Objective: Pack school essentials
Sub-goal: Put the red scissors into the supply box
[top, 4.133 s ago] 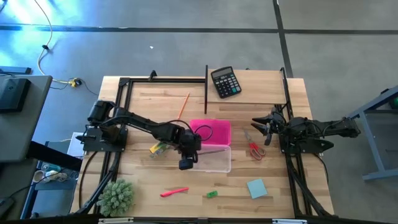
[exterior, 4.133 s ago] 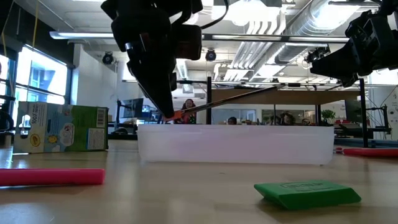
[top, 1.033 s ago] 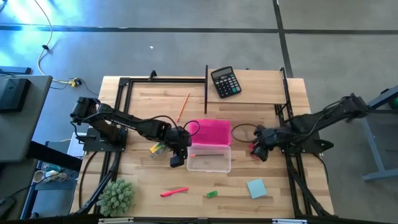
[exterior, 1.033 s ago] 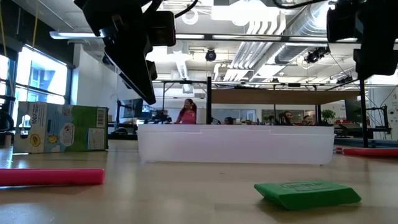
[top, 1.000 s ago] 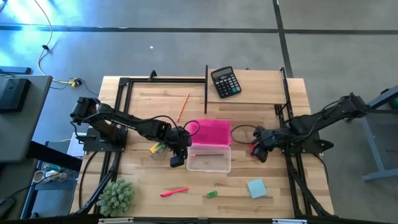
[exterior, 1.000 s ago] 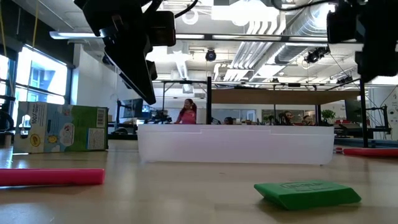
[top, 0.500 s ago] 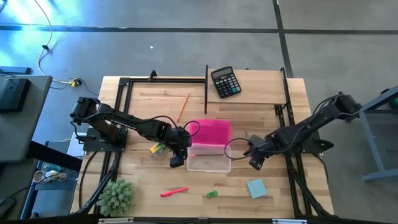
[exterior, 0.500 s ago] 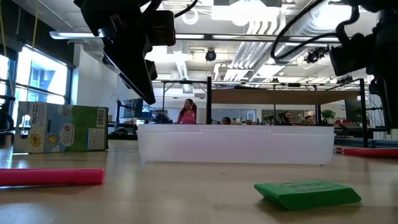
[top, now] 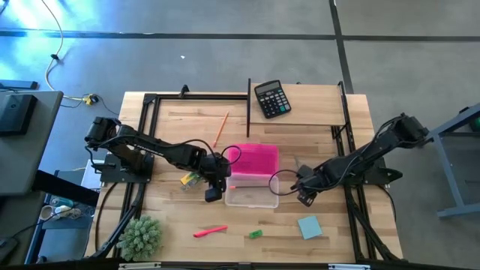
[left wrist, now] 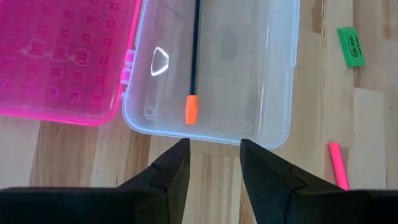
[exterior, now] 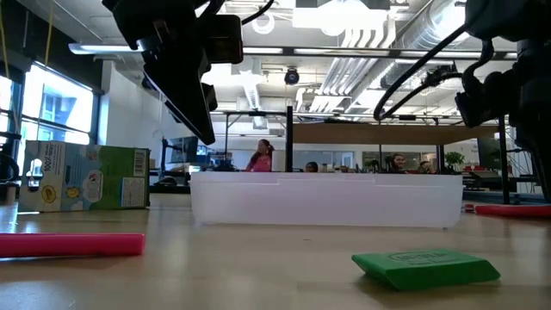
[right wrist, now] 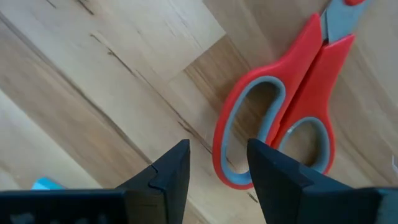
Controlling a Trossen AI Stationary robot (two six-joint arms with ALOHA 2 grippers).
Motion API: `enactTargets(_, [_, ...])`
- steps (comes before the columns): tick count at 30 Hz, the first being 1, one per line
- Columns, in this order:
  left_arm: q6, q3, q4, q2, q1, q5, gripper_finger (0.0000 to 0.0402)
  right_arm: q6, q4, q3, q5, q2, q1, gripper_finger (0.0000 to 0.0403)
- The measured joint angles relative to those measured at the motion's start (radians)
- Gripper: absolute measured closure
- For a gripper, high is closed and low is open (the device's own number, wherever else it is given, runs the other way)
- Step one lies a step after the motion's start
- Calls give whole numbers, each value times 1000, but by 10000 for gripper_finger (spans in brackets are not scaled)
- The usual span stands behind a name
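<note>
An open pencil box lies mid-table, its clear tray [top: 251,191] hinged to a pink lid [top: 253,159]. One pencil with an orange end [left wrist: 194,62] lies in the tray. My left gripper [left wrist: 214,158] hangs open and empty above the tray's left end. My right gripper [right wrist: 217,165] is open and points down over the red-handled scissors [right wrist: 273,134], which lie flat on the table right of the tray. One handle loop shows between its fingers, apart from them. The orange pencil [top: 221,129], crayon box [top: 191,178], pink marker [top: 210,232], green piece [top: 256,234] and blue notepad [top: 309,226] lie loose.
A black calculator [top: 271,99] sits at the far edge and a spiky green plant ball [top: 141,236] at the near left corner. Black frame rails [top: 248,105] run along the table's far part and both sides. People show in the room beyond.
My right gripper has come down toward the table and toward the near edge, tipping until it points down over the scissors. Its fingers stay apart. The pencil with the orange end has gone from my left gripper into the tray; the scissors and the other things have not moved.
</note>
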Motion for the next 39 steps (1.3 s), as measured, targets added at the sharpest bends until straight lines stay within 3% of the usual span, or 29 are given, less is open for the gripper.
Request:
enactTargets(18, [0,0,0,0,0,0,271,23,9,3,-2,107,0,258])
enactTargets(39, [0,0,0,0,0,0,271,0,-41,43,16,112,13,394])
